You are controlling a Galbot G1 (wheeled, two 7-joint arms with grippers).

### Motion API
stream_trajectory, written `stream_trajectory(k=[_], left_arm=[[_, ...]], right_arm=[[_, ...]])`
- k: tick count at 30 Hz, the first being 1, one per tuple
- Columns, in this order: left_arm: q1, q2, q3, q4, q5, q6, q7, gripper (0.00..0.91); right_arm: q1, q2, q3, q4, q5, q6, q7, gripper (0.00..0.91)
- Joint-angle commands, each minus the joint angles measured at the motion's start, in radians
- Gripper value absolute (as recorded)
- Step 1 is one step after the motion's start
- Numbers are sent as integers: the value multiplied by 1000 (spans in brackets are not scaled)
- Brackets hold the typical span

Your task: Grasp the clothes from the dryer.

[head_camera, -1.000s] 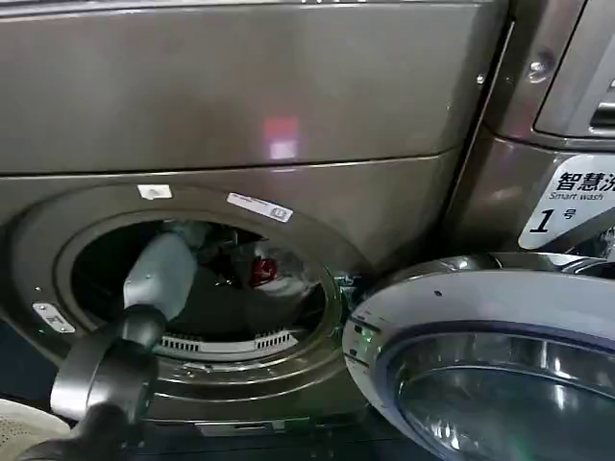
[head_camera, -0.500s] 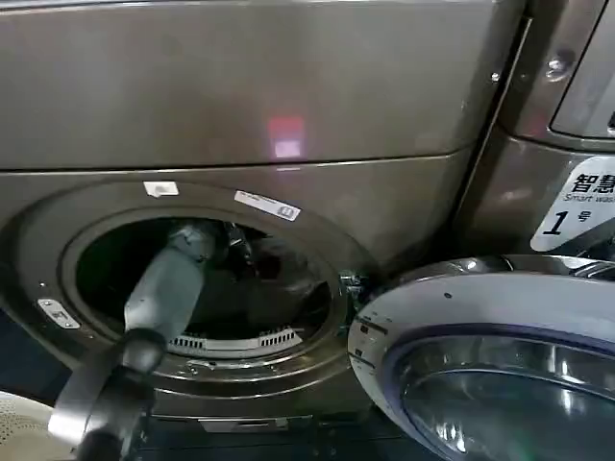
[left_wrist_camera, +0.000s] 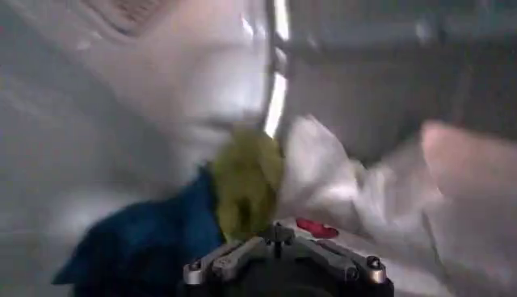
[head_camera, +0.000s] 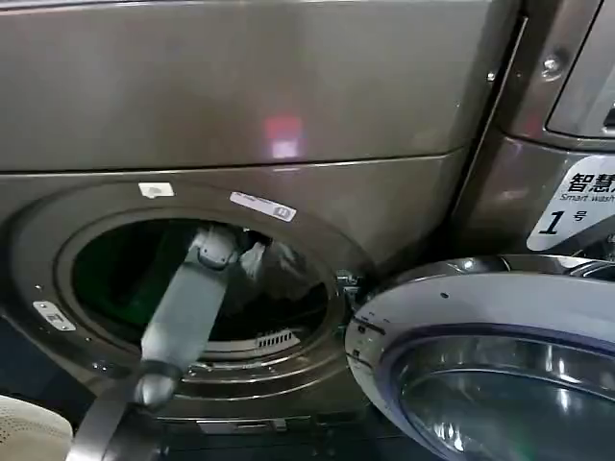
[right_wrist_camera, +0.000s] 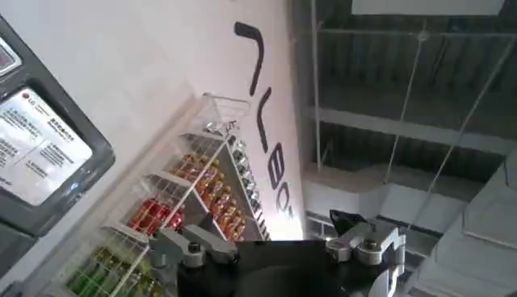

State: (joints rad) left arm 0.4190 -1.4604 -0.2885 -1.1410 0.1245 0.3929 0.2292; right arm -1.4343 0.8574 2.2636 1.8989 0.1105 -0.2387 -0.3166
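Bronze-grey machine fronts fill the head view, where the dryer [head_camera: 288,106] stands with its round port [head_camera: 197,288] open and its round glass door [head_camera: 490,375] swung out low to the right. Beside it, a white label [head_camera: 575,204] on the neighbouring panel carries the number 1. From the lower left edge the left arm [head_camera: 187,307] slants up and inward, its pale forearm crossing the port's rim and its wrist deep inside the drum. A pale fold of the clothes [head_camera: 274,264] shows just beyond the wrist, and whether the fingers are spread or closed cannot be told from here. One corner of a cream perforated basket [head_camera: 29,432] sits at the lower left.

From the left wrist, the left gripper [left_wrist_camera: 279,242] is seen from behind its base, fingers reaching forward into the heap; their tips are in view, closed together. Straight ahead of the fingers bunches a yellow-green garment [left_wrist_camera: 246,181], its crumpled length running away from them. To one side of the fingers lies a dark navy piece [left_wrist_camera: 145,238], and to the other a pale grey-white garment [left_wrist_camera: 355,190] with a small red patch [left_wrist_camera: 317,228] close to the gripper's base.

From the right wrist, the right gripper [right_wrist_camera: 283,250] points at a ceiling and a white wall with wire shelves of bottles [right_wrist_camera: 186,202], jaws apart and holding nothing.
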Motion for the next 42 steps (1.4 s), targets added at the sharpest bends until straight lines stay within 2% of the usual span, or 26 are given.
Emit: stream_trajectory(k=[1, 9, 14, 20, 24, 27, 32, 42], left_arm=[[205, -33, -117, -239, -223, -189, -261, 0], [386, -62, -191, -431, -275, -447, -225, 0], [506, -70, -200, -534, -342, -547, -193, 0], [644, -86, -206, -680, -431, -579, -195, 0], [727, -104, -202, -779, -417, -535, -209, 0], [772, -115, -190, -850, -424, -534, -219, 0], [790, -121, -186, -852, -412, -532, -225, 0], [815, -126, -185, -869, -399, -510, -235, 0]], right_arm=[[5, 2, 3, -1, 1, -2, 2, 907], [7, 3, 6, -9, 2, 0, 12, 907], [14, 2, 3, -12, 10, 5, 24, 907], [21, 2, 7, -16, 61, 14, 44, 907], [18, 0, 21, -21, 93, 15, 49, 907], [17, 0, 27, -24, 101, 15, 58, 907], [14, 0, 30, -28, 88, 9, 60, 907], [18, -2, 39, -27, 112, 20, 25, 907]])
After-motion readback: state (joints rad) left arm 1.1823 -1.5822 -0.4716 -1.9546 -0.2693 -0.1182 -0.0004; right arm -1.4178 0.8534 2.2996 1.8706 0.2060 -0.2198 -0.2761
